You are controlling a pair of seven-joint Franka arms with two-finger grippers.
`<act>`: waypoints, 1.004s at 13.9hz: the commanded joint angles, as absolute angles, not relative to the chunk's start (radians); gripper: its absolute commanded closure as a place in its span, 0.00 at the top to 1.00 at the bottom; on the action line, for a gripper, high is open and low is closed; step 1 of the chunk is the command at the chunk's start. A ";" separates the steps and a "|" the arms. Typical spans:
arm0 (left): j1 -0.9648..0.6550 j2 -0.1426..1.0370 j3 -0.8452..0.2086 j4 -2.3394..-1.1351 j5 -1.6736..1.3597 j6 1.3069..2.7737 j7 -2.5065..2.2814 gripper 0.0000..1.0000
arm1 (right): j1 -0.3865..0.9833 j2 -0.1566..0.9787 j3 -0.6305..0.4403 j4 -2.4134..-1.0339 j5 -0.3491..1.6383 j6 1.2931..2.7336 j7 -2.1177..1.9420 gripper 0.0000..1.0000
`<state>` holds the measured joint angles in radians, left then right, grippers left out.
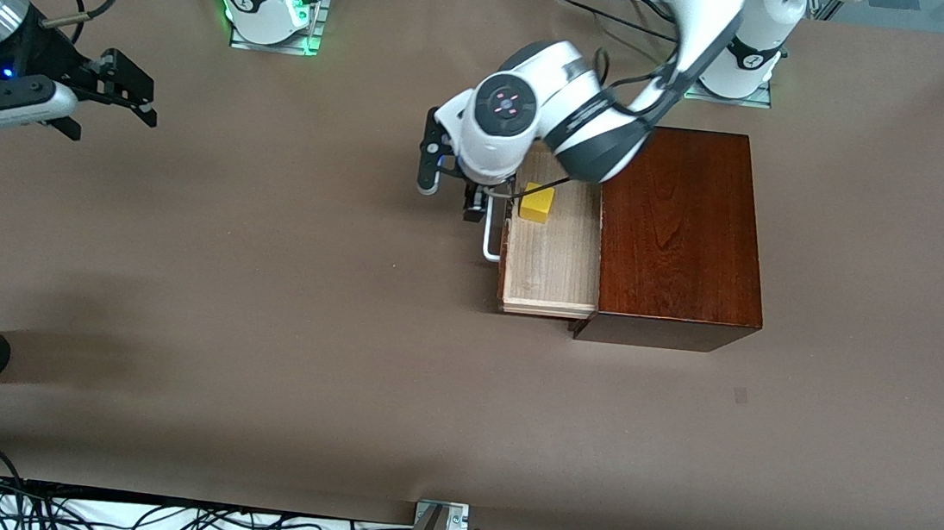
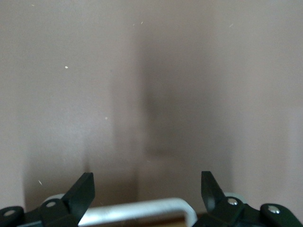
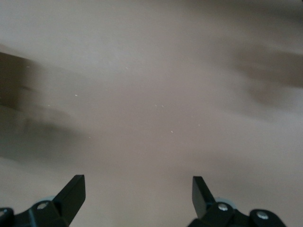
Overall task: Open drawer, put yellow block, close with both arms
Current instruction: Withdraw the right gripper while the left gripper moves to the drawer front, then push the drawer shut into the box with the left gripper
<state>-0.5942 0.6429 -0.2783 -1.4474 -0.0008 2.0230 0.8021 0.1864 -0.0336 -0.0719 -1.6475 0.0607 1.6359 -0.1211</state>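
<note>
resting in the pulled-out drawer [image 1: 553, 260], yellow block [image 1: 537, 203] sits on the pale floor near the front, ready for closing. left gripper [image 1: 478, 205], fingers spread wide, straddles the white handle [image 2: 142, 211] to push. right gripper [image 1: 120, 93] waits wide open over bare table [image 1: 261, 297]. drawer's long axis runs along the box front; opens toward the right arm's end.

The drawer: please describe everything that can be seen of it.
The drawer is pulled out of the glossy reddish-brown wooden box toward the right arm's end of the table. Its inside is pale wood. The yellow block lies in it. The left end effector, fingers open, is at its white bar handle.
</note>
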 commanded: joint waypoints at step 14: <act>-0.603 0.686 -0.229 -1.422 0.221 1.677 0.790 1.00 | 0.176 -0.005 -0.086 -1.637 -0.006 1.651 -0.064 1.00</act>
<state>-0.6197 0.7337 -0.2771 -1.3634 0.1579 1.8362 0.7402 0.1818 -0.0233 -0.0950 -1.6650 0.0091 1.6505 -0.0798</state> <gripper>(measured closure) 0.000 0.000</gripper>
